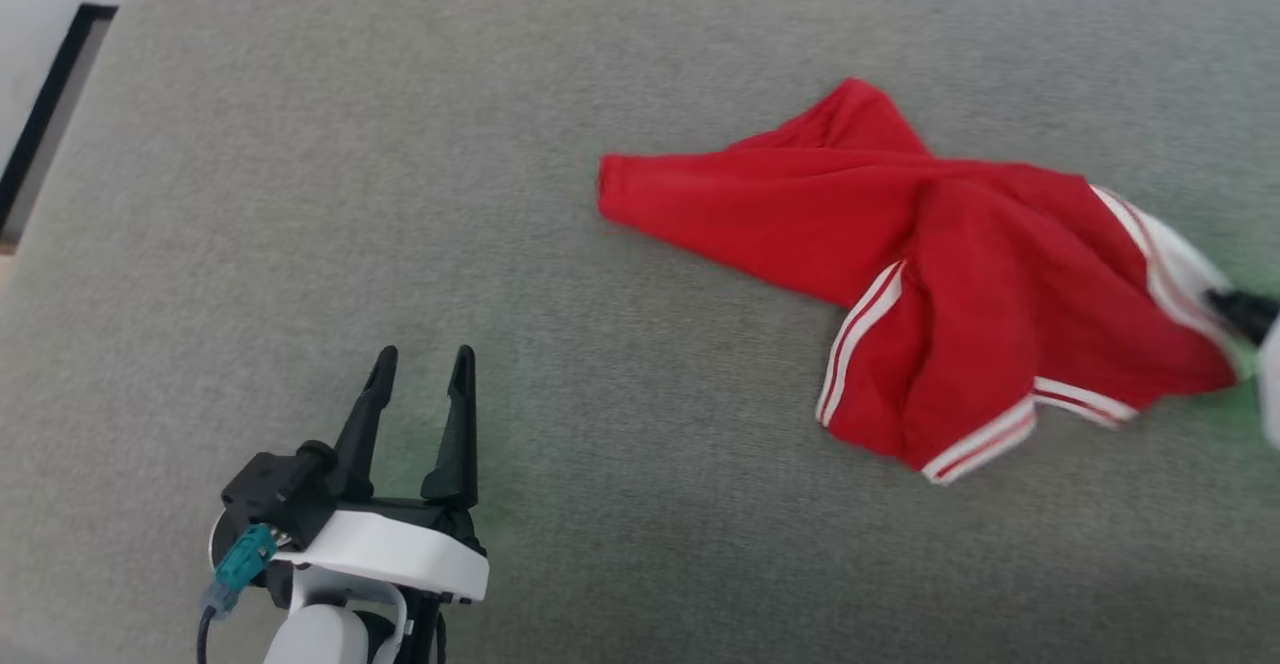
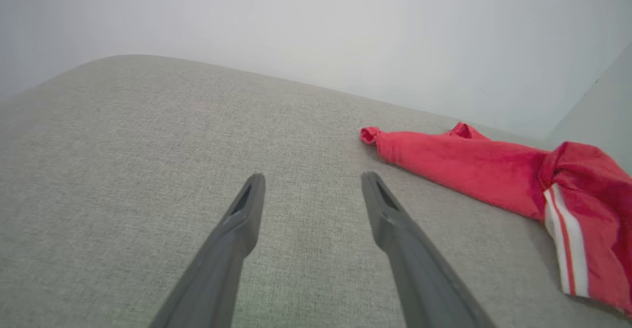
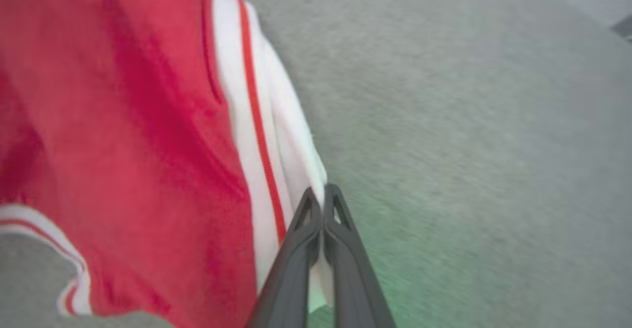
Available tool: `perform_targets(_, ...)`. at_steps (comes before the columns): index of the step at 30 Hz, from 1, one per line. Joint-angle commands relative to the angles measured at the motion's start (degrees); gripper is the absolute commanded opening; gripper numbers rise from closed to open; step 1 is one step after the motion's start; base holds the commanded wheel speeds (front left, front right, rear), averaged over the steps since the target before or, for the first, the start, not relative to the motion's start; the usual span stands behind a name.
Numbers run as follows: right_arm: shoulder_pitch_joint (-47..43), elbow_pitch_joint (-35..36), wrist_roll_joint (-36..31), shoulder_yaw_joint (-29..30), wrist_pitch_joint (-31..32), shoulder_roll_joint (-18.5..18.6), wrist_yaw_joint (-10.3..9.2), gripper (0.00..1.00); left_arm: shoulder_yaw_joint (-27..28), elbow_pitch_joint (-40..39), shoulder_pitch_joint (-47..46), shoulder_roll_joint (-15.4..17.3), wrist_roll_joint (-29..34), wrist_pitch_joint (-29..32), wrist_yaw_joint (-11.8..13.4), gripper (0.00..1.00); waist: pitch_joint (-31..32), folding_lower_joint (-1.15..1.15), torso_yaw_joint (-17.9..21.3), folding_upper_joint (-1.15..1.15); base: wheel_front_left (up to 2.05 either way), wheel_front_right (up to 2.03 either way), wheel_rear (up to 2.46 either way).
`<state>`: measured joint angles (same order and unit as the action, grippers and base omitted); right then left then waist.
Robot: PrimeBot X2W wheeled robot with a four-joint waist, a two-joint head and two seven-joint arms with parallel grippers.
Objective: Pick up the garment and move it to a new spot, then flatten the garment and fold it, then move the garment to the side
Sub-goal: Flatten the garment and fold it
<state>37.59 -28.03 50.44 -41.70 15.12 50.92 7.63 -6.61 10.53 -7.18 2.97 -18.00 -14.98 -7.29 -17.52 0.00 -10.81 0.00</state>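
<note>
Here, the garment [image 1: 930,274] lies crumpled on the right half of a grey fabric-covered surface [image 1: 400,144]. One long red fold stretches toward the middle of the surface, and the bunched body and striped hems gather toward the right edge of the head view. Its white sleeve panel, edged with a red stripe, sits at the far right. There the right claw [image 1: 1240,309] meets it as a dark tip beside a sliver of pale forearm.

In the right wrist view, the right claw [image 3: 322,194] is clenched. Its two dark fingers are pressed together with a strip of the garment's [image 3: 123,120] white panel pinched between them (white cloth shows in the narrow slit lower down the fingers). The red body spreads to the left of the fingers, and the grey surface [image 3: 469,120] lies to their right, blurred and faintly green-tinted near the fingers.

The left claw [image 1: 424,356] sits at the lower left of the head view, well apart from the garment. It is released, with its fingers spread and nothing between them. A teal connector [image 1: 243,556] shows on its wrist.

In the left wrist view, the left claw [image 2: 312,177] points across bare grey fabric [image 2: 148,145]. The garment [image 2: 469,170] is off to the right, with its red fold reaching toward the fingers without touching them. A pale wall [image 2: 316,21] rises behind the surface.
</note>
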Motion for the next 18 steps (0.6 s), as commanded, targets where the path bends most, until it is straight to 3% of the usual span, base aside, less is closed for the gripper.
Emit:
perform_targets(1, 1.04, -0.87, -0.65, 0.7, -1.2, 0.6, -0.25, 0.0, 0.22, 0.05, -0.67, -0.02, 0.28, -0.3, 0.0, 1.0, 0.57, 0.0, 0.98, 0.0, 0.0, 0.0, 0.0)
perform_targets(7, 3.51, -8.97, -5.43, 6.15, -7.58, 3.05, -0.2, 0.0, 1.04, 0.18, -0.72, -0.01, 1.1, -0.3, -0.1, 1.0, 1.23, 0.0, 3.57, 0.0, 0.0, 0.0, 0.0)
perform_targets(12, 5.36, -15.8, -15.4, 9.33, -11.89, 4.03, -0.19, 0.0, 1.3, 0.25, -1.07, 0.0, 1.34, -0.3, -0.18, 1.0, 0.79, 0.0, 4.79, 0.0, 0.0, 0.0, 0.0)
perform_targets(15, 3.33, -16.85, -15.64, 10.56, -12.45, 0.22, -0.16, 0.0, 1.21, 0.5, -1.14, 0.02, 1.26, -0.3, -0.21, 1.0, 0.68, 0.0, 5.27, 0.0, 0.0, 0.0, 0.0)
perform_targets(18, 1.6, -16.42, -16.16, 10.84, -11.9, -1.25, -0.2, 0.0, 1.33, 0.58, -0.99, -0.02, 1.12, -0.3, -0.23, 1.0, 0.56, 0.0, 5.85, 0.0, 0.0, 0.0, 0.0)
